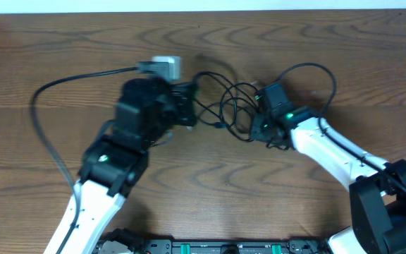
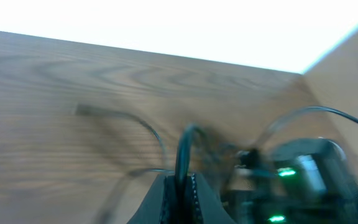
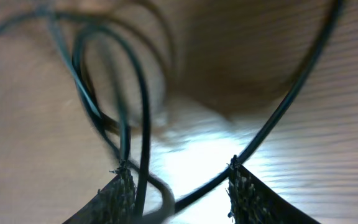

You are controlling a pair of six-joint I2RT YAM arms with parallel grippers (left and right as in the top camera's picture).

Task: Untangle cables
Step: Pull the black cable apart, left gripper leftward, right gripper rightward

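Spanning a wooden table (image 1: 203, 197), two arms meet over the cables (image 1: 232, 106), a knot of black loops lying between them. The left gripper (image 2: 180, 179) is clenched on one strand; the right gripper (image 3: 179, 174) stands parted, loops threading its gap, seemingly unpinched in the blur. Pulling apart now could cinch the knot tighter, or snag a loop on a parted finger (image 3: 247, 193).

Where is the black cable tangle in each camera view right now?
Overhead: cable tangle mid-picture.
Left wrist: bottom centre, one strand coming out of the shut left claw.
Right wrist: loops upper left, strands running between the open right claw fingers.
Shared landmark: the wood-grain table.
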